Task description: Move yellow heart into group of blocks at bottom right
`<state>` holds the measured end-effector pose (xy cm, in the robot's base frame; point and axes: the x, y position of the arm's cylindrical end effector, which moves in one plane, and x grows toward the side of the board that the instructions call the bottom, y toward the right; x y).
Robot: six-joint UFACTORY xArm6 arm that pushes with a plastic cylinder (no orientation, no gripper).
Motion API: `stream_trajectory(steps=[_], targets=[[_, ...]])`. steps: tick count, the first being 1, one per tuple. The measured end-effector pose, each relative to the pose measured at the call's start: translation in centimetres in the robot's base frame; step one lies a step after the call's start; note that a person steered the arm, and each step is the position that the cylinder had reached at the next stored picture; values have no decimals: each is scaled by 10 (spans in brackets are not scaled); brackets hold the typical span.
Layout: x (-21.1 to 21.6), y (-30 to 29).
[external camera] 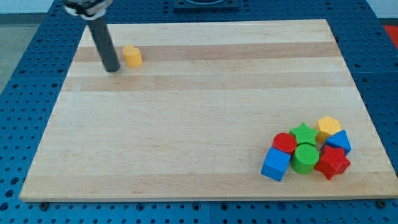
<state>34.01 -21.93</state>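
Just right of my tip: yellow heart.

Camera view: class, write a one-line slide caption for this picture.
My tip sits just left of the yellow heart at the board's top left, far from the block group at bottom right.

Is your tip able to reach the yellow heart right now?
Probably yes: my tip stands just to the view's left of the yellow heart, with only bare board between them.
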Motion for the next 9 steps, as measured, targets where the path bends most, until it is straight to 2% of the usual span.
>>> stream_trajectory(steps=[1, 2, 4, 6, 7, 9], targets=[[-26, -15], [-40, 9], [-2, 141], [-8, 137], [-8, 154], [34, 253]])
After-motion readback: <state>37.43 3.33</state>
